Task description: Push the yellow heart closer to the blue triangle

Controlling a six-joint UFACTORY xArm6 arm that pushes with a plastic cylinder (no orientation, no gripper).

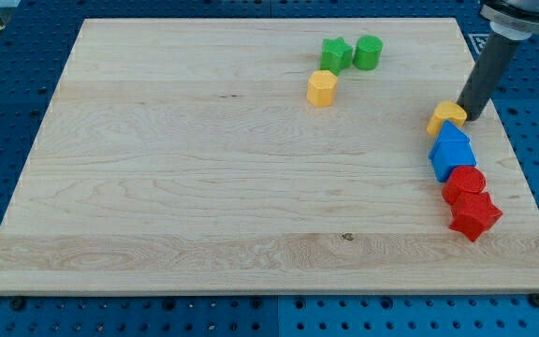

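Observation:
The yellow heart (445,117) lies near the board's right edge. The blue triangle (451,139) sits directly below it in the view, touching or almost touching it. My tip (473,118) rests on the board right against the heart's right side, with the dark rod rising up and to the right from it.
A second blue block (453,165) adjoins the triangle from below, followed by a red cylinder (463,183) and a red star (475,216) in one line. A yellow hexagon (322,88), a green star (336,54) and a green cylinder (368,51) stand at the top centre. The board's right edge (508,140) is close.

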